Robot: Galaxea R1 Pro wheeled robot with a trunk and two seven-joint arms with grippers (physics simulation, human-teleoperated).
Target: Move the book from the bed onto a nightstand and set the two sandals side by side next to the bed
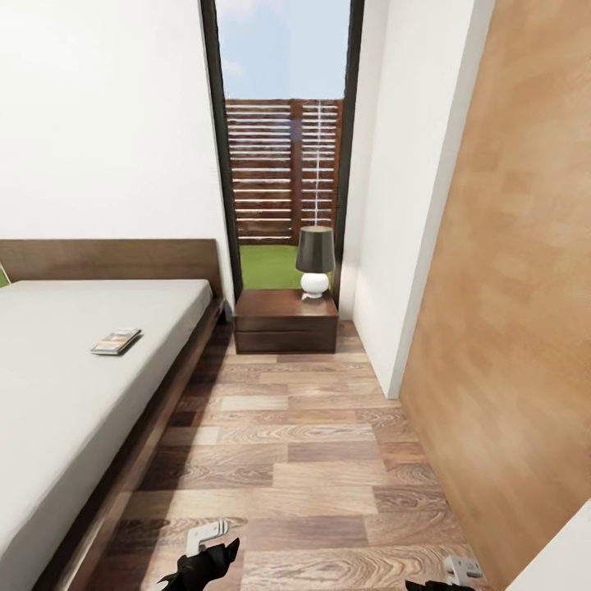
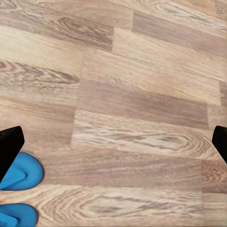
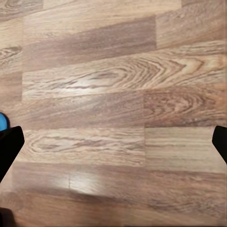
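Looking down the bedroom from your head camera, you have the bed (image 1: 74,369) along the left with the book (image 1: 116,341) lying flat on the mattress, near the headboard end. Beyond the bed's corner stands the nightstand (image 1: 286,322), a lamp (image 1: 315,261) on its top, in front of the tall window (image 1: 283,148). Your left tool (image 2: 113,142) hangs over the plank floor (image 1: 312,460) with its fingers spread wide and nothing between them; two blue sandals (image 2: 21,172) lie side by side on the floor just by one fingertip. Your right tool (image 3: 113,142) is likewise spread and empty above the planks.
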